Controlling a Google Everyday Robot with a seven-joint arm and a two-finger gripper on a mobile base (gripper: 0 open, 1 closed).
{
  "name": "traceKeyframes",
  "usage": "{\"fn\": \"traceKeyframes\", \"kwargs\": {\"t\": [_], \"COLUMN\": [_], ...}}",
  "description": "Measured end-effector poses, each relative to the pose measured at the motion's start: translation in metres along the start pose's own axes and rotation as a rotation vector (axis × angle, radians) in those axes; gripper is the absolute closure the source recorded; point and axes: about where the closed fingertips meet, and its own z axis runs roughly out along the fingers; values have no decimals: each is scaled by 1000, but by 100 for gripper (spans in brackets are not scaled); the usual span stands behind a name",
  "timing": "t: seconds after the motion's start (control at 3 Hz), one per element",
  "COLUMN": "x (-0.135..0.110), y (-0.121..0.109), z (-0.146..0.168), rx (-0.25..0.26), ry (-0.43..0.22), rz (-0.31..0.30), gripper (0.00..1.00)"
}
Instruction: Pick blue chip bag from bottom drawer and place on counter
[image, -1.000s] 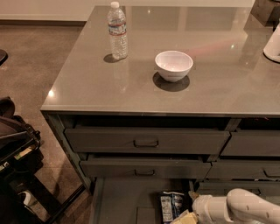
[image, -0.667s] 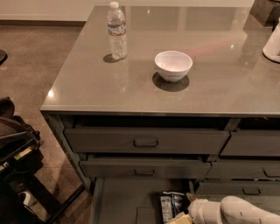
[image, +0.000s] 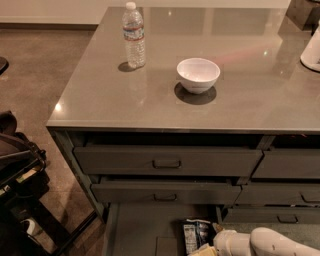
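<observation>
The blue chip bag (image: 195, 236) lies on the floor of the open bottom drawer (image: 140, 227), near its right side at the bottom of the view. My white arm reaches in from the lower right, and its gripper (image: 212, 243) is at the bag's right edge, low in the drawer. The fingers are mostly cut off by the frame's bottom edge. The grey counter (image: 240, 95) spreads above the drawers.
A white bowl (image: 198, 75) and a clear water bottle (image: 134, 36) stand on the counter. A white object (image: 312, 50) sits at the counter's right edge. Two shallower handled drawers (image: 167, 161) are partly open above the bottom one. Dark equipment (image: 17, 175) stands on the floor at left.
My arm has slid left along the bottom of the view, bringing the gripper closer against the bag. The bag has not visibly moved.
</observation>
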Motion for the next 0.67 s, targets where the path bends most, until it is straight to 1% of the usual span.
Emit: {"fn": "traceKeyframes", "kwargs": {"t": [0.33, 0.67], "x": [1, 3], "y": [-30, -36], "z": [70, 75], "rx": [4, 9], "ry": [-101, -108], "rz": [-11, 1], "gripper": [0, 0]}}
